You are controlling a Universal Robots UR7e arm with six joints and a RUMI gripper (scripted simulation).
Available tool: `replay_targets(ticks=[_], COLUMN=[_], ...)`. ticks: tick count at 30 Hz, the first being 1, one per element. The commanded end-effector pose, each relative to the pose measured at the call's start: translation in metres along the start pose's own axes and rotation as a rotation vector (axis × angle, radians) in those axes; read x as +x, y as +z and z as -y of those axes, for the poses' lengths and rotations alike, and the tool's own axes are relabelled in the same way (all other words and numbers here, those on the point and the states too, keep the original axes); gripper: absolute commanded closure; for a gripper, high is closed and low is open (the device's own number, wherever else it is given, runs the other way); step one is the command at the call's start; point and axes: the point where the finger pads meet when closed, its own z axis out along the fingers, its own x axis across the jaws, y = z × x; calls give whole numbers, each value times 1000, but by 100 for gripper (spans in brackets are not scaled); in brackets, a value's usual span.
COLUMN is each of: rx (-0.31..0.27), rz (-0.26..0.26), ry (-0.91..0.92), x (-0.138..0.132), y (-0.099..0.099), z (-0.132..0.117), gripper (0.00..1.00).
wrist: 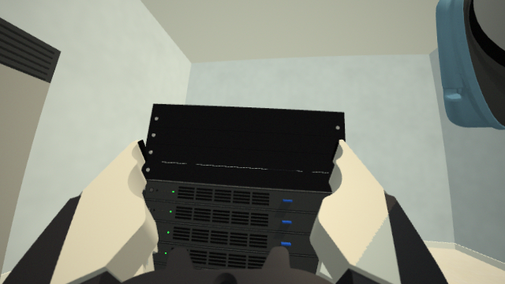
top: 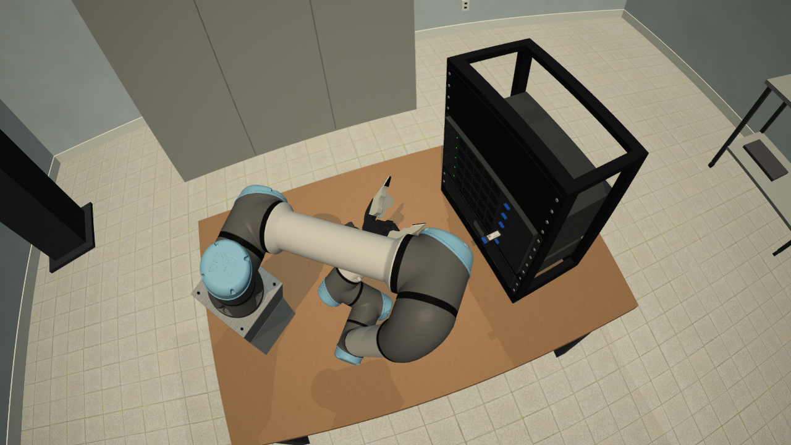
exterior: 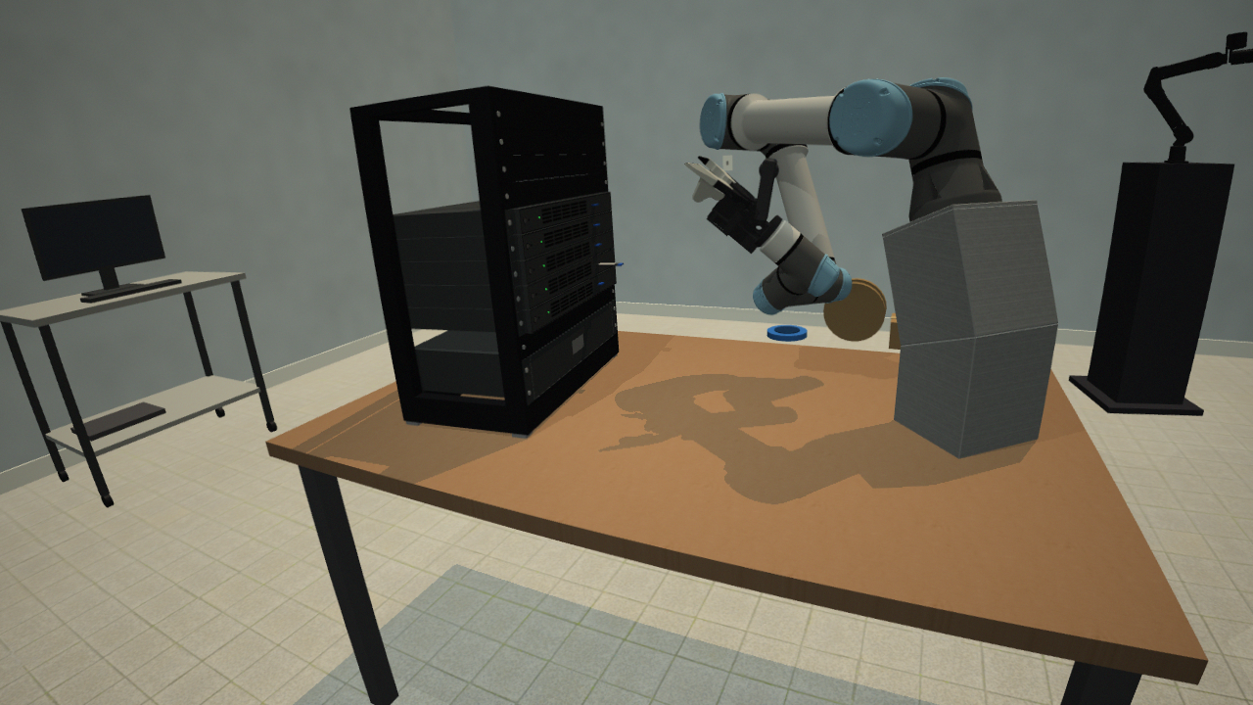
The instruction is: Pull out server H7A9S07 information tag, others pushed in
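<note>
The black rack [top: 497, 138] [exterior: 551, 131] [wrist: 245, 126] stands upright on the table. Its stacked servers have blue tag ends on one side. One information tag [top: 493, 235] [exterior: 607, 263] sticks out of the fourth server from the top, its pale top showing; its print is unreadable. The top three tags [wrist: 287, 200] [wrist: 286, 222] [wrist: 286, 244] and the lowest tag [top: 496, 241] [exterior: 601, 283] look pushed in. My gripper [top: 406, 201] [exterior: 696, 163] [wrist: 241, 141] is open and empty, clear in front of the rack, pointing tilted upward. The pulled-out tag is hidden in the wrist view.
The arm's grey pedestal [top: 270, 326] [exterior: 972, 386] stands on the table [top: 553, 332] [exterior: 701, 526] opposite the rack front. The arm's elbow [top: 426, 309] hangs over the table beside the gripper. A tall cabinet [top: 265, 55] stands behind the table. A cart with a monitor [exterior: 91, 241] is beyond the rack.
</note>
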Motion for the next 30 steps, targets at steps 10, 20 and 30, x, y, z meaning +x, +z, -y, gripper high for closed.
replay_targets(ticks=[10, 20, 30], rx=[49, 81, 123], rz=[17, 26, 36], ry=[-94, -154, -231], x=[-9, -14, -22], y=[-1, -2, -5], z=[13, 21, 31], gripper=[0, 0, 0])
